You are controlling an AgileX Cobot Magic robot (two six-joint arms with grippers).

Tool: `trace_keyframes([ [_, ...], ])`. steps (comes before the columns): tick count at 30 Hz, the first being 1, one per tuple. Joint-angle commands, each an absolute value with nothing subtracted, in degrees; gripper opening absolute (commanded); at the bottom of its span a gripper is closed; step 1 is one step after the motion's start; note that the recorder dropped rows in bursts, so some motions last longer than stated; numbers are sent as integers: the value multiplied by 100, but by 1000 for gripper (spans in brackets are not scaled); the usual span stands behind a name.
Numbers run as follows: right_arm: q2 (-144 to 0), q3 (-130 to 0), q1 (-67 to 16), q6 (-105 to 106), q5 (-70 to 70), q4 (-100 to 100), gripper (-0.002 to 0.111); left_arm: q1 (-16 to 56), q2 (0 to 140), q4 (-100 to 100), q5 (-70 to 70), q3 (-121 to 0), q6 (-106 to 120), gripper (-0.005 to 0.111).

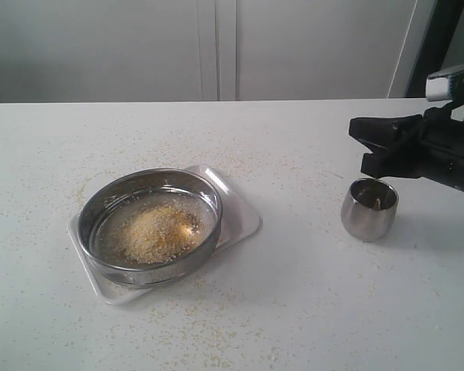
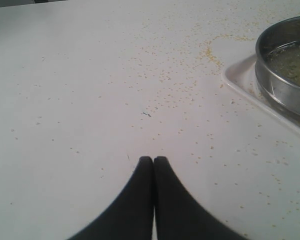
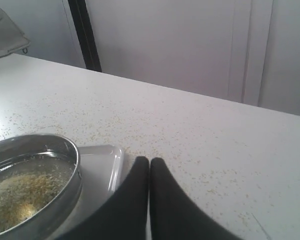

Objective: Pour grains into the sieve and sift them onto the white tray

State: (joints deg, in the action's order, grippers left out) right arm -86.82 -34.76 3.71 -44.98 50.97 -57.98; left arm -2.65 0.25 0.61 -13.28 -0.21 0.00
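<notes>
While clear of the steel cup, right end effector clenched empty; left end effector likewise.

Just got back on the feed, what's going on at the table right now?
The grains lie heaped in the sieve, which sits on the white tray. The steel cup stands upright on the table, off to the right of the tray. The right hand hangs by the cup, shut and holding nothing. The left hand, also shut, is over crumb-strewn tabletop beside the tray. Nothing touches the sieve; pouring looks done.
</notes>
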Motion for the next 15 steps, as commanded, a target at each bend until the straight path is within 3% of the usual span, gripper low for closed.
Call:
trace_keyframes([
  [1, -8419, -3644, 407, -5264, 4398, -6150, 1, -278, 0, 114, -1331, 0, 0, 0],
  [9, -8081, -4291, 407, -7668, 2846, -8183, 1, -278, 0, 114, -1331, 0, 0, 0],
  [15, -8077, -4646, 407, -9885, 2424, -9890, 1, -278, 0, 114, -1331, 0, 0, 0],
])
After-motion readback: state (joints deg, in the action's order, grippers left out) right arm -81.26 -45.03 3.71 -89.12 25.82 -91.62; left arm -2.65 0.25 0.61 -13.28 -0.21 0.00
